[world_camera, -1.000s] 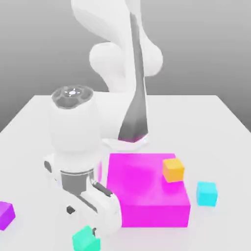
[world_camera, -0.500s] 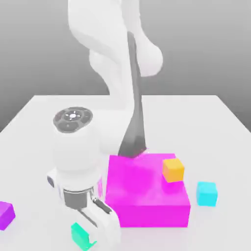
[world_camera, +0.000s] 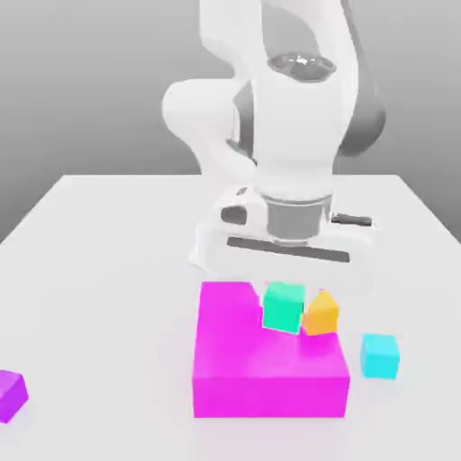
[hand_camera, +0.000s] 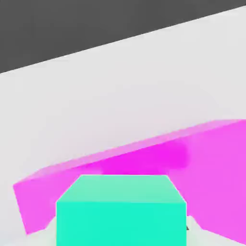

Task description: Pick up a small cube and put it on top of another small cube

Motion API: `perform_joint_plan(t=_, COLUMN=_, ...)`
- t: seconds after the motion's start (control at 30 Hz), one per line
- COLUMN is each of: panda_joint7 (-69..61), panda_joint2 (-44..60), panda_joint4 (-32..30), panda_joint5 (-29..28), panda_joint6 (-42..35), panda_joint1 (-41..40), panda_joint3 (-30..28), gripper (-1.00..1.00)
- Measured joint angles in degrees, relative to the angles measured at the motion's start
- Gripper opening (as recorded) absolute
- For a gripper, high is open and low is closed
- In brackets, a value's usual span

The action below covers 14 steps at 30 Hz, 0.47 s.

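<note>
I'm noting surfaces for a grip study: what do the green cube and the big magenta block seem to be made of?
Green cube: perhaps smooth plastic, matte; its faces are evenly coloured, without grain.
Magenta block: possibly painted wood or plastic; its flat, uniform colour leaves that open.

the exterior view looks from in front of the arm, raised and angled down across the white table [world_camera: 108, 270], far enough back to take in the whole magenta block [world_camera: 270, 360]. the hand view sits close behind the green cube [hand_camera: 121, 223], facing past it over the block to the table's edge. both views share cube, block and table.
</note>
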Motion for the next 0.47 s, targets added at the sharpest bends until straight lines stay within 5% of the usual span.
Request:
perform_joint_plan(t=0.17, panda_joint7=-5.75, panda_joint2=-9.33, panda_joint4=-5.77, panda_joint5=3.6, panda_joint6=-3.37, panda_joint1=6.62, panda_joint3=1.28, gripper=-1.0)
perform_joint_plan(t=0.33, panda_joint7=-5.99, panda_joint2=-2.24, panda_joint4=-8.55, panda_joint5=3.49, panda_joint6=6.5, panda_joint1=6.7, panda_joint3=2.81, gripper=-1.0)
perform_joint_plan(t=0.37, panda_joint7=-5.82, panda_joint2=-0.49, panda_joint4=-8.95, panda_joint5=3.33, panda_joint6=8.65, panda_joint1=6.56, panda_joint3=3.05, gripper=1.0)
perform_joint_plan(t=0.47, panda_joint7=-5.83, panda_joint2=-0.49, panda_joint4=-8.95, panda_joint5=3.33, panda_joint6=8.65, panda_joint1=6.56, panda_joint3=3.05, gripper=1.0)
